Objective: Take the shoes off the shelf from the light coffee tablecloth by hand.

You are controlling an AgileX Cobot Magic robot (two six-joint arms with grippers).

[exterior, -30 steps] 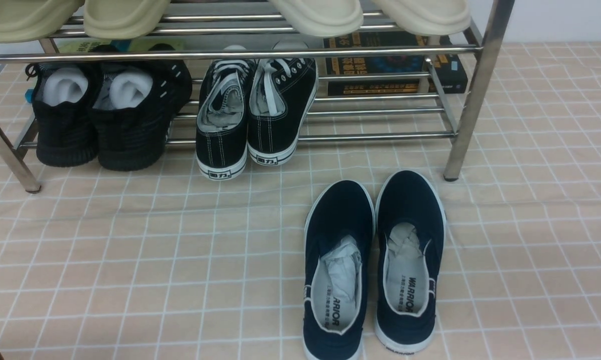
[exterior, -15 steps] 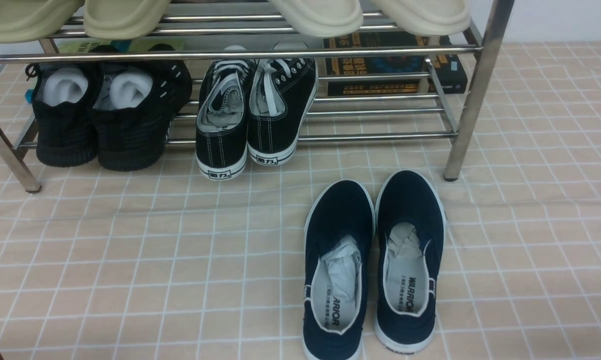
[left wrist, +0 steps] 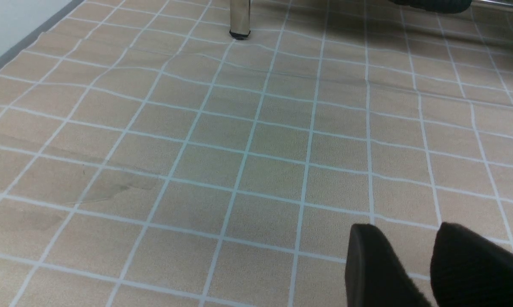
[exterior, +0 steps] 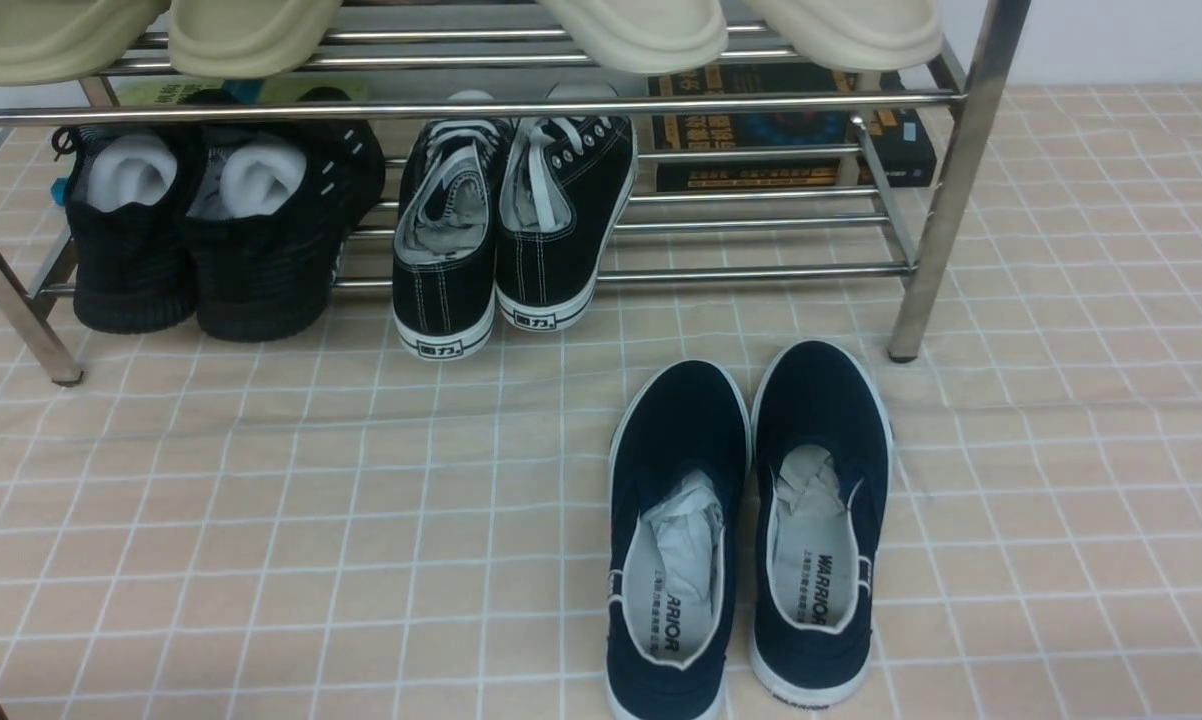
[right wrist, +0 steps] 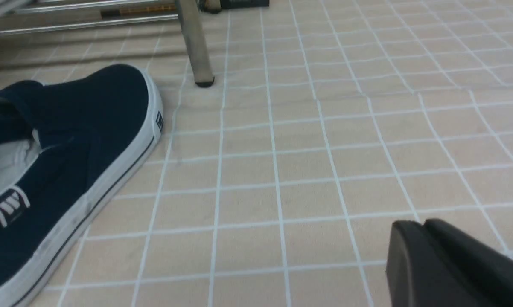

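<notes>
The navy-blue slip-on shoes stand side by side on the light coffee tablecloth, just in front of the chrome shelf, near its right leg. Paper fills both. One navy shoe shows in the right wrist view, beside the shelf leg. My right gripper is shut and empty, low over the cloth, well to the side of that shoe. My left gripper is open and empty over bare cloth, with the other shelf leg ahead. Neither gripper shows in the front view.
On the lower tier sit black knit sneakers and black lace-up sneakers. Beige slippers rest on the top tier. Dark books lie behind the shelf. The cloth's edge and a wall lie beyond my left gripper.
</notes>
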